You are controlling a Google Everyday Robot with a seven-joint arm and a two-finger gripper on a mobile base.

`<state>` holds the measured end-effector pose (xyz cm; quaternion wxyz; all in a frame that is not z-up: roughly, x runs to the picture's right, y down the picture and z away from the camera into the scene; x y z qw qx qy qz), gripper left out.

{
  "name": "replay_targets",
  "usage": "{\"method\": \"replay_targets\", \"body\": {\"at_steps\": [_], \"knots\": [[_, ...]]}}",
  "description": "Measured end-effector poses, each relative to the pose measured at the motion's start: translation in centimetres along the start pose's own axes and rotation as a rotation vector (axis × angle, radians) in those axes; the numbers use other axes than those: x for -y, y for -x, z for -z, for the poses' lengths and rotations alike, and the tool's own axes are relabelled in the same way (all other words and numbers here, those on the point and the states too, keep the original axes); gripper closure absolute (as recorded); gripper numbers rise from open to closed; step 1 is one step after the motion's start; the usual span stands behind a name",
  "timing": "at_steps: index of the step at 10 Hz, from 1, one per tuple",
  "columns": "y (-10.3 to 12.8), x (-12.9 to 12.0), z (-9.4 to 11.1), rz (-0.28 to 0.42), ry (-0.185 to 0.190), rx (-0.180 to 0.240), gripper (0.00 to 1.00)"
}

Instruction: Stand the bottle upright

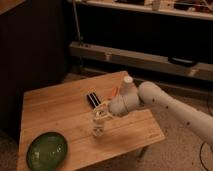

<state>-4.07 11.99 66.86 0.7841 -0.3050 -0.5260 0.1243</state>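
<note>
The gripper (102, 117) sat right over the bottle (98, 131) mid-table (55, 107). I could not tell its grip. Uprighting seemed nearly finished, and next came a steady, vertical withdrawal.

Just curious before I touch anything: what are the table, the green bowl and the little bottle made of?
Table: bare wood, visible plank lines. Bowl: shiny green, probably glazed ceramic or glass. Bottle, just under the robot's jaws: pale, see-through, likely plastic.
</note>
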Motion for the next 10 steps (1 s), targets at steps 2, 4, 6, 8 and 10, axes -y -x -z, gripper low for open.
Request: {"method": "replay_targets", "body": {"at_steps": [2,4,6,8,10], "knots": [[-0.2,-0.1,0.1,0.001,-0.003,-0.007,0.5],[-0.3,-0.1,0.3,0.0,-0.008,-0.007,0.35],[0.0,-0.2,1.0,0.015,-0.021,0.01,0.34],[0.5,-0.5,2.4,0.036,-0.04,0.033,0.34],[1.0,-1.0,5.4,0.057,-0.047,0.02,0.34]]}}
